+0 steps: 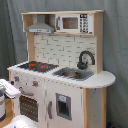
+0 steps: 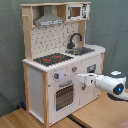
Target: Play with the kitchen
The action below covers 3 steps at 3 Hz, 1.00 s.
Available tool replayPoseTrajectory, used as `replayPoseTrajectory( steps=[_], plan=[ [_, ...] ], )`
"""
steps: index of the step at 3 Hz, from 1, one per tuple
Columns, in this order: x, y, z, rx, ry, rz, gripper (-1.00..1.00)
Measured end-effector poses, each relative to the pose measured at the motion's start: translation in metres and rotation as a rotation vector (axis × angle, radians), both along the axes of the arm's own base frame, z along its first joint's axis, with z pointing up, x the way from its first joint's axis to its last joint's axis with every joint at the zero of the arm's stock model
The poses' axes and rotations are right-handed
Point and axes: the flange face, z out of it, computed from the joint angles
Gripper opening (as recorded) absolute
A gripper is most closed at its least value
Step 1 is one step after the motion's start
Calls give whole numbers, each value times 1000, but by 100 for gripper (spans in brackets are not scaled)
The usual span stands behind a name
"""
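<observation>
While the arm reaches in, this is how things stand:
Kitchen: the toy kitchen (image 2: 60, 65) stands tall in the middle of both exterior views, white and light wood.
Stovetop: black with red rings (image 2: 52, 59), at 9 o'clock from the sink (image 2: 84, 50) in the second exterior view.
Faucet: black and curved (image 2: 75, 39), at 12 o'clock from the sink.
Hood: grey (image 1: 41, 27), with the little microwave (image 1: 75, 23) at its 3 o'clock.
Tool: white tip (image 2: 81, 78) right by the front panel, at 3 o'clock from the oven door (image 2: 64, 96); I cannot tell if it is open or closed.
Floor: wood (image 2: 95, 116) under the kitchen.
</observation>
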Motion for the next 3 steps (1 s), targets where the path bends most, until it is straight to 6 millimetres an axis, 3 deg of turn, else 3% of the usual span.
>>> replayPoseTrajectory(
  steps=[3],
  plan=[
    [23,-72,4,123,-4,7,100]
  ],
)
